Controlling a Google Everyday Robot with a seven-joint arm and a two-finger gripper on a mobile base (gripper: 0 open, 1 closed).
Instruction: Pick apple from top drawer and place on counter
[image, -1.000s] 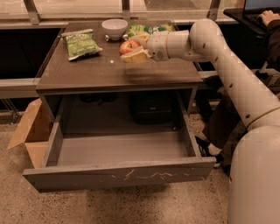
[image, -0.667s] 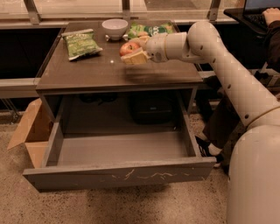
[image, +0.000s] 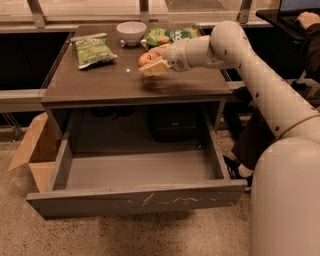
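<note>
The red and yellowish apple (image: 146, 59) is held in my gripper (image: 151, 61), which is shut on it just above the counter (image: 100, 80), right of its middle. The white arm reaches in from the right. The top drawer (image: 140, 200) is pulled wide open below the counter; its grey inside has a black case and other dark things at the back and its front panel shows pale scratches.
On the counter stand a white bowl (image: 131, 31) at the back, a green chip bag (image: 91, 49) at the back left and another green bag (image: 171, 35) at the back right. A cardboard box (image: 34, 150) sits on the floor at left. A seated person (image: 305, 60) is at right.
My gripper with the apple has shifted slightly left and down over the counter. The drawer has not moved.
</note>
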